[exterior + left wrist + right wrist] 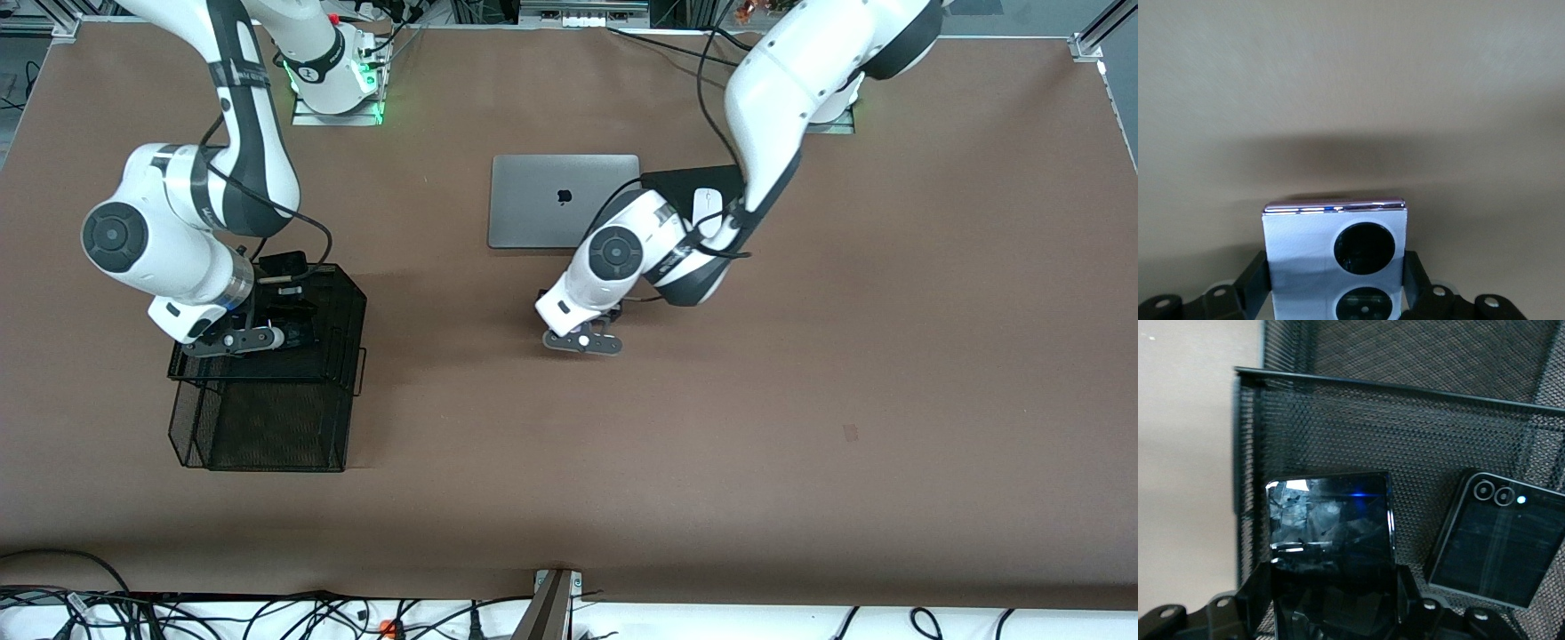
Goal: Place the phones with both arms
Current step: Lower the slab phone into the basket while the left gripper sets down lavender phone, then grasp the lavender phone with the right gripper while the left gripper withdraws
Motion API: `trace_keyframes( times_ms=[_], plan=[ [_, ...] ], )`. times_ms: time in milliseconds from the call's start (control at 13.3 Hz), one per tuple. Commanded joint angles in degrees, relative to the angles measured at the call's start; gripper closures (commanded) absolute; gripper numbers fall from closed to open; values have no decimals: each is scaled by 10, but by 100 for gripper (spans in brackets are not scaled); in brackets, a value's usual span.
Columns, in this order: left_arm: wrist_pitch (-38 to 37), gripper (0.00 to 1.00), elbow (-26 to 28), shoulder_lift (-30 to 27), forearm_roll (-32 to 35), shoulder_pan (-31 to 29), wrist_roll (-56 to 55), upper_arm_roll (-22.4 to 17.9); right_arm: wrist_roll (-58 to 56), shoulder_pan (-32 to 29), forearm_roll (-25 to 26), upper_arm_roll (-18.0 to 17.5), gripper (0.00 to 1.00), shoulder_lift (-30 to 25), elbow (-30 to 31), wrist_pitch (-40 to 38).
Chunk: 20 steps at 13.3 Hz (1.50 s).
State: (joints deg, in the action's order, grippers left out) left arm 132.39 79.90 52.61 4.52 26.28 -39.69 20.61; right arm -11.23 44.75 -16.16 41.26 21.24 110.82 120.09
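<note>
Front view: brown desk [889, 373], silver laptop [564, 201] lying closed near the arms' bases, white computer mouse [707, 203] on a black pad just beside it toward the left arm's end, partly covered by the left arm. Black mesh tray rack [267, 391] at the right arm's end of the desk. Right claw [244, 339] low over the rack's upper tier; left claw [582, 342] low over bare desk, nearer the camera than the laptop. Held items hard to make out here, hidden under the wrists.

Left wrist view: left claw [1336, 293] clenched on the squarish lavender phone [1335, 247], one finger pressed to each side edge, two black circles facing up, plain desk surface below.

Right wrist view: right claw [1331, 613] clenched on a squarish black phone [1331, 540] with a glossy face, over the mesh tray [1405, 433]. Second dark phone [1501, 540], apparently a flat squarish one with two camera rings at a corner, lying tilted on the mesh beside the held phone, apart from it.
</note>
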Motion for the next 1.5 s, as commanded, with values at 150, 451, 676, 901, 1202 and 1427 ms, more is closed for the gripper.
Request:
trace_keyframes(
  times_ms=[150,451,676,901,1202,1427],
  plan=[
    [-6,0,-6,-10,3,-1,-7,-8,-1,-8,-36,2,100,20,-15,13],
    [-134,0,-15,-81,3,-43,-6,-4,4,-8,-67,1,66,48,-36,13],
    [-211,0,-14,-159,9,-75,-4,-18,2,-8,-72,1,0,51,-43,11],
    [-283,0,-14,-220,39,-138,75,-18,-1,-9,-71,4,0,45,-69,-12],
    [-357,0,-14,-277,44,-249,221,-19,28,-8,-60,17,0,43,-172,-160],
    [-378,0,-15,-291,26,-325,334,-21,115,16,-41,11,0,46,-226,-216]
  ],
)
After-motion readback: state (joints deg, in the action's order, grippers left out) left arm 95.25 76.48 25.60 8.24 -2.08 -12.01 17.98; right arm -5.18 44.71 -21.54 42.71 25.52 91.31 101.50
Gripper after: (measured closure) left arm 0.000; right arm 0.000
